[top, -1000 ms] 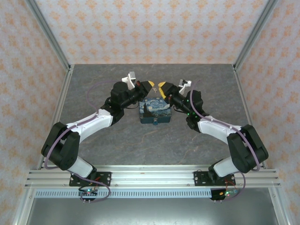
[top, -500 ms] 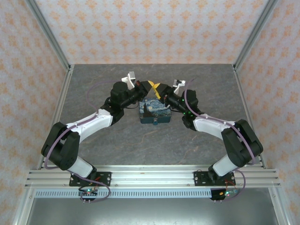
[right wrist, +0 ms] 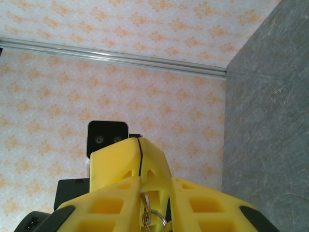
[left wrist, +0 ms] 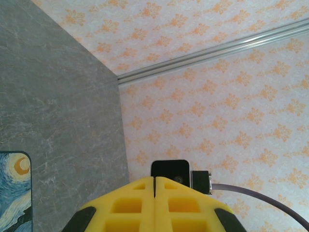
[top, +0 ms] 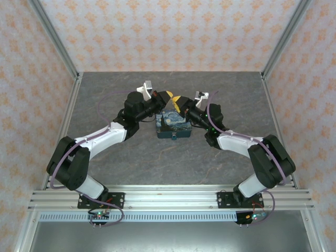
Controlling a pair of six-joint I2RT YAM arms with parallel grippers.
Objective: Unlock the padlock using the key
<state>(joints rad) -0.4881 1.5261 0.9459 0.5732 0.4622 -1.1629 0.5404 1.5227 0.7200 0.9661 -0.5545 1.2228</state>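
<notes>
The grey marbled table [top: 131,157] was seen whole from above, with the left arm [top: 100,137] and right arm [top: 247,144] bent inward over it so that their yellow tips nearly met above the far edge of the starry-night box [top: 173,122]. From that height the left gripper [top: 167,95] and the right gripper [top: 181,101] were shown just beside each other, but their jaws were too small to be read. That was supplied by the wrist views. In the left wrist view the left fingers [left wrist: 130,205] were pressed flat together along a thin seam, with a corner of the box at the lower left. In the right wrist view the right fingers [right wrist: 203,205] were held a little apart, with the closed left tip just beyond them. A small metal key ring [right wrist: 153,215] was framed in the narrow gap, but whether it was pinched, and by which claw, could not be told. The padlock [top: 174,138] was made out from above as a tiny teal spot at the middle of the box's near side, its shackle too small to be resolved.
</notes>
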